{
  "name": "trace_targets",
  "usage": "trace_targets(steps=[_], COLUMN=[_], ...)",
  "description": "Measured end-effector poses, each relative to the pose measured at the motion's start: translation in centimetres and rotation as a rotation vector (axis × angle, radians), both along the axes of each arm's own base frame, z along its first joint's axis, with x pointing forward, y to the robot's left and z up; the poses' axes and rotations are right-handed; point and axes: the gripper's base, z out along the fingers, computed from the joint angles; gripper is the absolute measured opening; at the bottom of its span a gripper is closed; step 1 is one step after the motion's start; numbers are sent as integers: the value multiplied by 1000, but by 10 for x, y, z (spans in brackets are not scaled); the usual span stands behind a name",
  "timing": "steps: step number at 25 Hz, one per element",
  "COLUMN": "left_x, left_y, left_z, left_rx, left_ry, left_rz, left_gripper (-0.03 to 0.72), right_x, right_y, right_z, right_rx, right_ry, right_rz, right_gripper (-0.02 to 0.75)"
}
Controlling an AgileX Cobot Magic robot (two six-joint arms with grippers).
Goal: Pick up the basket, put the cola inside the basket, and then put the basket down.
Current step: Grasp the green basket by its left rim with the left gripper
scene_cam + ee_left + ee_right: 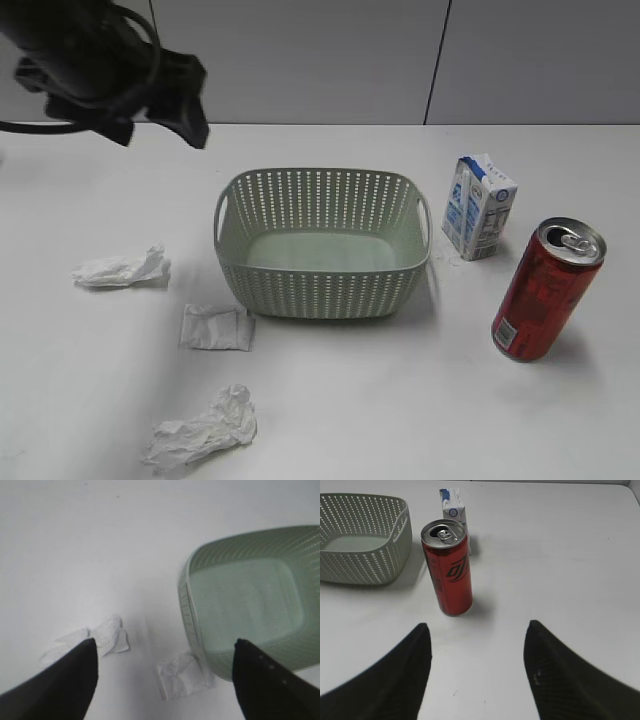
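The pale green perforated basket [322, 245] stands empty in the middle of the white table; it also shows in the left wrist view [245, 595] and the right wrist view [365, 540]. The dark-red cola can [545, 290] stands upright to its right, and in the right wrist view [447, 567] it is ahead of the jaws. My left gripper [165, 647] is open and empty, high above the table left of the basket; its arm [110, 65] shows at the upper left. My right gripper [477, 630] is open and empty, short of the can; it is out of the exterior view.
A blue-and-white carton [480, 205] stands behind the can, right of the basket. Three crumpled white tissues lie left and in front of the basket: one [125, 268], one [215, 327] and one [205, 430]. A grey wall runs behind the table.
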Motion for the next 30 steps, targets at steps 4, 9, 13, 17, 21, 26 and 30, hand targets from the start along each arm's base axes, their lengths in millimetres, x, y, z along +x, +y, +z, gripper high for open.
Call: trace_targets(steps=[4, 9, 13, 17, 21, 26, 30], left_x=[17, 34, 42, 48, 54, 55, 55], left_y=[-40, -57, -58, -62, -65, -65, -65], left_z=[-26, -62, -85, -101, -116, -131, -131], left_rx=[52, 119, 173, 167, 167, 183, 175], left_ry=[89, 201, 240, 236, 248, 283, 291], left_rz=[-35, -3, 37, 61, 84, 102, 135], left_gripper=[631, 628, 627, 622, 612, 564, 429], right_x=[0, 0, 0, 0, 0, 0, 0], right_y=[0, 0, 0, 0, 0, 0, 0], right_z=[0, 0, 0, 0, 0, 0, 0], right_rx=[0, 0, 0, -1, -1, -1, -1], right_ry=[0, 0, 0, 0, 0, 0, 0], right_rz=[0, 0, 0, 0, 0, 0, 0], right_gripper=[446, 446, 446, 446, 446, 446, 446])
